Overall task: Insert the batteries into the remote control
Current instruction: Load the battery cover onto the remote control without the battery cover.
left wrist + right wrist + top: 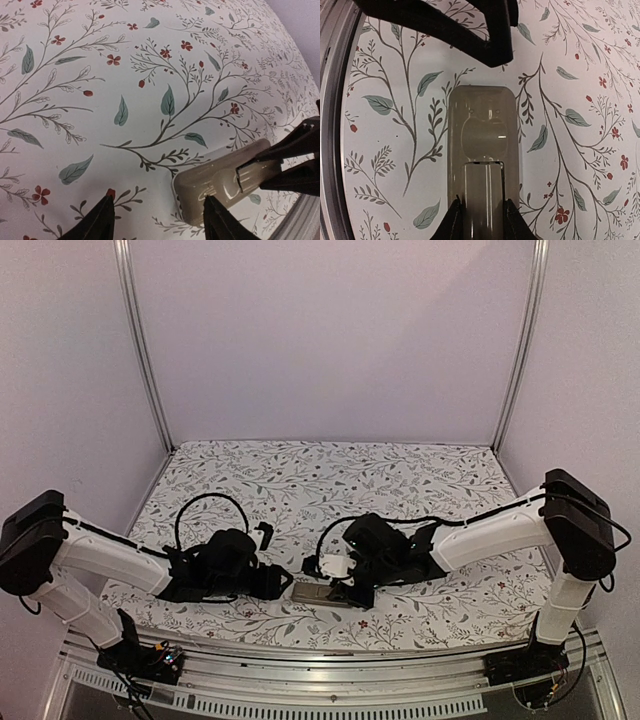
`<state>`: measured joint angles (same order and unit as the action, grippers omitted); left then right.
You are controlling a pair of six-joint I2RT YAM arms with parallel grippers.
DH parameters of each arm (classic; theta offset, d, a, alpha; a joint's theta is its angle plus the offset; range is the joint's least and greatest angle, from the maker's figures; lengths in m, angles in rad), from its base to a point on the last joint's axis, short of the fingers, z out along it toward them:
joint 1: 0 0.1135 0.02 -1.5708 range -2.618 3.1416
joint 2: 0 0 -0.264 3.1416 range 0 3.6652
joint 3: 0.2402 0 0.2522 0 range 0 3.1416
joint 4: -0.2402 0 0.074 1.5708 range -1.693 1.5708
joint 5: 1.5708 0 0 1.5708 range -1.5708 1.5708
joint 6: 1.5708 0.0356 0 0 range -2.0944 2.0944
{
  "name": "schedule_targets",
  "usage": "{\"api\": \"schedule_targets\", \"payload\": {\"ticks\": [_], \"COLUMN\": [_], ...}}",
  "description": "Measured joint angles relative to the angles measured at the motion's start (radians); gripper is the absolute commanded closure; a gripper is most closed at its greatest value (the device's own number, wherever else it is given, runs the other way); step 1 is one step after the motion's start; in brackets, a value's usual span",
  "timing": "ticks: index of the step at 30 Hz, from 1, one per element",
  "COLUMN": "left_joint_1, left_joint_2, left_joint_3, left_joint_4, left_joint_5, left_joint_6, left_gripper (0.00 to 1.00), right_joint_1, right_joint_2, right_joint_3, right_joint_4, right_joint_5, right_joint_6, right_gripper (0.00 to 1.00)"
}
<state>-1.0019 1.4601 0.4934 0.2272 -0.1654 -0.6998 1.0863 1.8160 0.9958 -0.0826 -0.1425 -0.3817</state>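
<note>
Grey-tan underside up, the remote control [325,595] is lying on the table [300,470] between the arms, long axis running left-right. Left fingers [97,227] are hovering half-spread and empty just off its left end. Right fingers [452,222] are pinching its long sides at the right end. Batteries are not showing.

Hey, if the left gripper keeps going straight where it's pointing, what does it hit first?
Most likely the remote control: its near end sits just ahead of the left gripper, toward one finger. Depth is hard to judge, so it might graze the tablecloth first.
</note>
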Motion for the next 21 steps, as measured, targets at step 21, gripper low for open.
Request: {"api": "schedule_targets", "payload": {"ticks": [21], "left_joint_1": [-0.008], "left_joint_2": [0.006], "left_joint_3": [0.011], "left_joint_4": [-0.001], "left_joint_5": [0.0], "left_joint_6": [0.008], "left_gripper": [0.4], "right_joint_1": [-0.008], "right_joint_2": [0.009], "right_joint_3": [0.027], "right_joint_4": [-0.037], "right_joint_5": [0.009], "right_joint_6": [0.008], "right_gripper": [0.99]}}
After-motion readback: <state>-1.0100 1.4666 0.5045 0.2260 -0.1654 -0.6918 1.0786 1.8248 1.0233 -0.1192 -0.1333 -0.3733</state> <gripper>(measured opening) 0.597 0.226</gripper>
